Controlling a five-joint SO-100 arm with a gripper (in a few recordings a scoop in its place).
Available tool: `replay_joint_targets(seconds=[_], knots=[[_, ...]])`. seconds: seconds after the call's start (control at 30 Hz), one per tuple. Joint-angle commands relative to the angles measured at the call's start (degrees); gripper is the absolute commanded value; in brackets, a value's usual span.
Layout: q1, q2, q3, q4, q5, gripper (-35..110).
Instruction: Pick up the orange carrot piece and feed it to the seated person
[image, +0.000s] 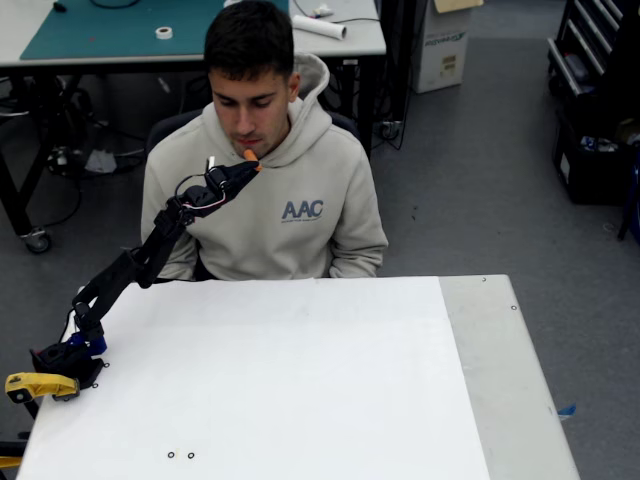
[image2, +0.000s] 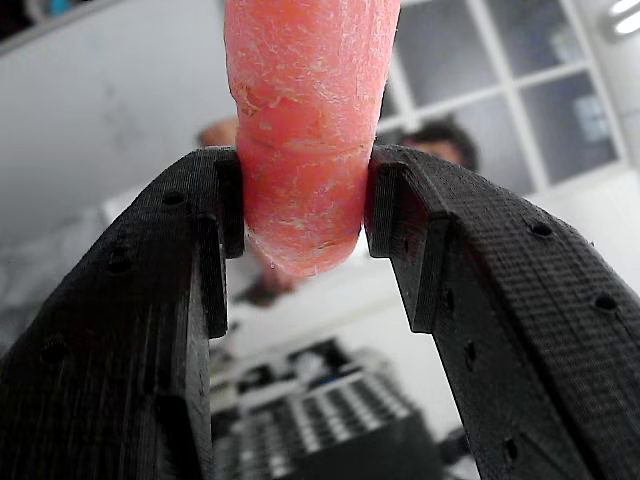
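Black hand (image2: 305, 240) clenched around orange carrot piece (image2: 300, 120), long axis across fingers, tip at seated person's (image: 262, 190) mouth.

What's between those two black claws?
The orange carrot piece, pinched between the gripper's two fingers, plainest in the wrist view; it's raised near the seated person's mouth.

- A white worktop (image: 300, 380) fills the foreground of the fixed view, its bare grey strip (image: 500, 380) along the right edge.
- Grey floor (image: 480, 170) all round.
- A table (image: 345, 42) behind carries a green mat (image: 110, 30), with a roll of tape (image: 163, 33) on it.
- A cardboard box (image: 443, 45) stands right of that table.
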Motion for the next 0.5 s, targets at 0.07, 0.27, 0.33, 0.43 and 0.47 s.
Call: replay_joint_targets(seconds=[0.07, 0.27, 0.33, 0.43, 0.47], knots=[[-1.5, 0.4, -4.3, -9.0, -0.3, -3], [-2.1, 0.0, -4.0, -11.3, -0.4, -3], [-2.1, 0.0, -4.0, -11.3, -0.4, -3], [-2.1, 0.0, -3.9, -11.3, -0.4, -3], [-2.1, 0.0, -3.9, -11.4, -0.4, -3]])
